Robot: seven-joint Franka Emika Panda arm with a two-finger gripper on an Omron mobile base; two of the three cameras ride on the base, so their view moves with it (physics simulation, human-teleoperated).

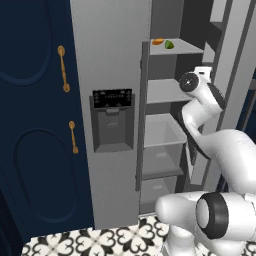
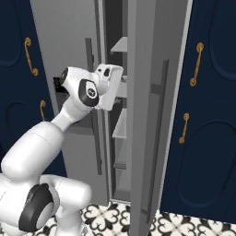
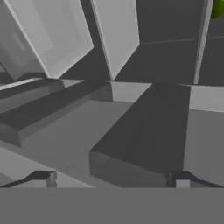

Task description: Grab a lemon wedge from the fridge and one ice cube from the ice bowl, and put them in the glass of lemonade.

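**Everything around me that isn't on my to-do list**

So my landmark here is the left navy cabinet, tall, dark, with oval panels pressed into its doors. Two brass handles sit on its right edge, the upper handle above the lower handle, both upright. Right at its foot the black-and-white patterned floor tiles begin and run off to the right. Up high and well to the right of it, a bit above the upper handle's level, I can see a small orange thing; too small to say what. Far off to the right stands the right navy cabinet, same look, with its own brass handles.
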